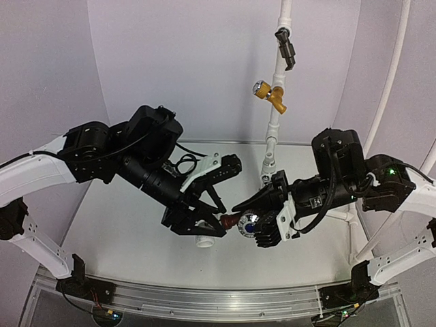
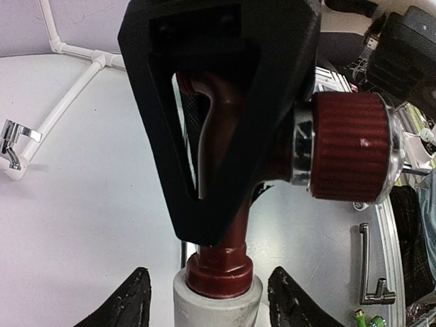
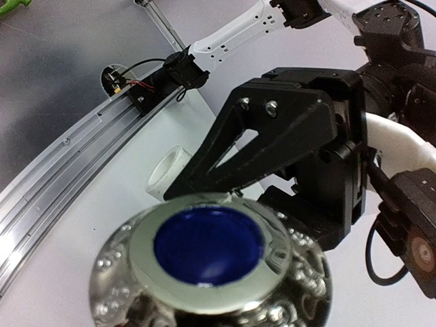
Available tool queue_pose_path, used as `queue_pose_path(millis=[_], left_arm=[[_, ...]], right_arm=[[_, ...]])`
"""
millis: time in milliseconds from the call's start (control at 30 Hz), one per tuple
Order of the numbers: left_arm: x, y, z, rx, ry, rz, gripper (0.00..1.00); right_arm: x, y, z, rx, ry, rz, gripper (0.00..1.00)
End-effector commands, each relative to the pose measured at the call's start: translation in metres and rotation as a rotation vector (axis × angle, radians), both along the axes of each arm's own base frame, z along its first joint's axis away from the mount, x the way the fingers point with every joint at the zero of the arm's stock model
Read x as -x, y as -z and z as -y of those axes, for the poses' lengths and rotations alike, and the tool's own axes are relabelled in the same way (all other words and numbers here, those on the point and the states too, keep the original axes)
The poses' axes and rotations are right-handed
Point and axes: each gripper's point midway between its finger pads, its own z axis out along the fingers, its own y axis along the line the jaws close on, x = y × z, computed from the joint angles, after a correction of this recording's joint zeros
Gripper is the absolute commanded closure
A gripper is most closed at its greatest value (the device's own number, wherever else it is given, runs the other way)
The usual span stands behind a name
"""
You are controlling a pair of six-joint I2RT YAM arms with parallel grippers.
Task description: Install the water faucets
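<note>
The water faucet (image 1: 230, 221) is dark reddish-brown, with a blue-centred knob (image 1: 249, 225). It is held off the table between both grippers. Its base sits in a white elbow fitting (image 1: 204, 240). My left gripper (image 1: 204, 228) is shut on that fitting; in the left wrist view its fingers (image 2: 119, 303) flank the fitting (image 2: 218, 300) under the faucet's hex base (image 2: 219, 272). My right gripper (image 1: 244, 216) is shut on the faucet body (image 2: 228, 163), one triangular finger (image 2: 204, 82) across it. The knob (image 3: 208, 262) takes the lower middle of the right wrist view, with a black triangular finger behind it.
An upright white pipe (image 1: 274, 116) at the back carries a yellow-brass valve (image 1: 270, 94) and a dark valve (image 1: 287, 42). A chrome tap (image 2: 12, 139) sits on a pipe on the table. An aluminium rail (image 1: 204, 300) runs along the near edge.
</note>
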Motion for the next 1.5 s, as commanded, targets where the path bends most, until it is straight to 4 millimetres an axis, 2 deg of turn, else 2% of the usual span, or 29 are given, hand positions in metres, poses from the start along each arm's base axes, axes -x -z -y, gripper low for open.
queue_pose_path(millis=[0,267,367,433,467,533,600,667,833,1000,1100,1233,1300,1367,1467], left_arm=[[-0.002,-0.013,0.008,0.025,0.0,0.004,0.44],[-0.001,-0.004,0.009,-0.011,0.0,-0.012,0.47],[0.0,-0.004,0.009,-0.01,0.003,-0.017,0.57],[0.0,-0.005,0.009,-0.002,0.005,-0.023,0.69],[0.002,-0.007,0.008,0.007,0.006,-0.029,0.75],[0.002,-0.014,0.008,0.052,-0.001,-0.046,0.84],[0.002,-0.024,0.007,0.122,0.002,-0.077,0.88],[-0.005,-0.029,0.003,0.167,-0.019,-0.113,0.9],[-0.03,-0.036,-0.01,0.236,-0.08,-0.171,0.94],[-0.056,-0.037,-0.024,0.278,-0.191,-0.186,0.98],[-0.093,-0.029,-0.035,0.28,-0.376,-0.168,1.0],[-0.177,-0.001,-0.073,0.205,-0.761,-0.198,0.99],[-0.22,0.021,-0.103,0.147,-0.929,-0.257,1.0],[-0.262,0.052,-0.137,0.07,-1.095,-0.279,1.0],[-0.306,0.101,-0.175,-0.026,-1.257,-0.322,1.0]], right_arm=[[0.004,-0.034,-0.006,-0.082,-0.02,0.016,1.0],[0.003,-0.035,-0.007,-0.081,-0.012,0.021,1.0],[0.002,-0.034,-0.006,-0.077,-0.006,0.024,1.0],[0.0,-0.033,-0.005,-0.075,0.003,0.028,0.98],[-0.001,-0.032,-0.005,-0.073,0.006,0.032,0.89],[-0.003,-0.03,-0.002,-0.07,0.018,0.042,0.65],[-0.006,-0.027,0.001,-0.066,0.038,0.053,0.42],[-0.009,-0.027,0.005,-0.069,0.065,0.055,0.28],[-0.015,-0.029,0.02,-0.1,0.125,0.056,0.04],[-0.029,-0.043,0.033,-0.18,0.213,0.021,0.02],[-0.044,-0.057,0.042,-0.255,0.282,-0.006,0.02],[-0.059,-0.07,0.058,-0.347,0.364,-0.079,0.02],[-0.065,-0.069,0.066,-0.368,0.402,-0.13,0.02],[-0.069,-0.069,0.075,-0.391,0.431,-0.18,0.02],[-0.078,-0.069,0.088,-0.422,0.471,-0.244,0.02]])
